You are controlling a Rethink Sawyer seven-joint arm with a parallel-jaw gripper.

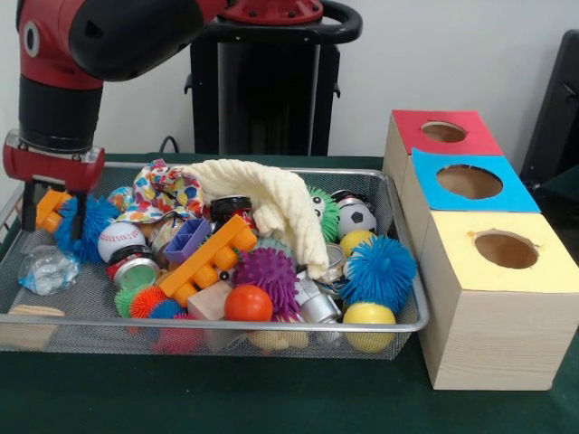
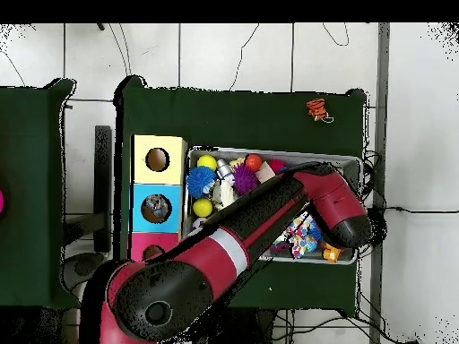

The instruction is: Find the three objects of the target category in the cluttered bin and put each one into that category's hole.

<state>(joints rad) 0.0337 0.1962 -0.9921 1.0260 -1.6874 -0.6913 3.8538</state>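
Black fingers [image 1: 30,205] of our gripper [image 1: 54,215] are hanging spread apart, pinching nothing, at the nine o'clock end of the wire bin [image 1: 409,271] as we are seeing it from the front. Between them an orange block [image 1: 50,207] is showing, a blue spiky ball [image 1: 94,228] lying just beside. Toward three o'clock, three boxes are standing: red hole [image 1: 444,131], blue hole [image 1: 469,181], yellow hole [image 1: 506,250].

Toys crowd the bin [image 1: 398,327]; only its left front corner by the fingers [image 1: 80,217] is open.
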